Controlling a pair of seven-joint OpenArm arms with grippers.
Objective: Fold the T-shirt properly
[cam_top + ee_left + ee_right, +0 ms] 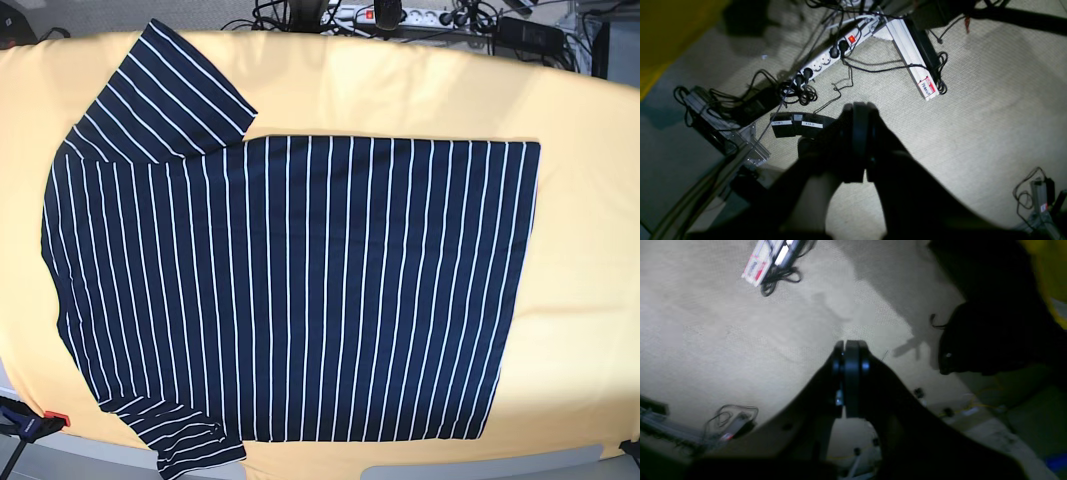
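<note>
The T-shirt (290,290), dark navy with thin white stripes, lies spread flat on the yellow-orange cloth (580,260) in the base view. Its collar end is at the left and its hem at the right. One sleeve (165,90) points to the far left corner, the other (185,435) to the near left edge. Neither arm shows in the base view. My left gripper (863,116) hangs shut over the carpeted floor, holding nothing. My right gripper (850,355) is likewise shut and empty above the floor.
In the left wrist view a white power strip (830,56), tangled black cables (796,91) and an aluminium frame leg (913,60) lie on the carpet. A dark bag-like object (990,336) sits at the right of the right wrist view. A clamp (30,422) grips the table's near left corner.
</note>
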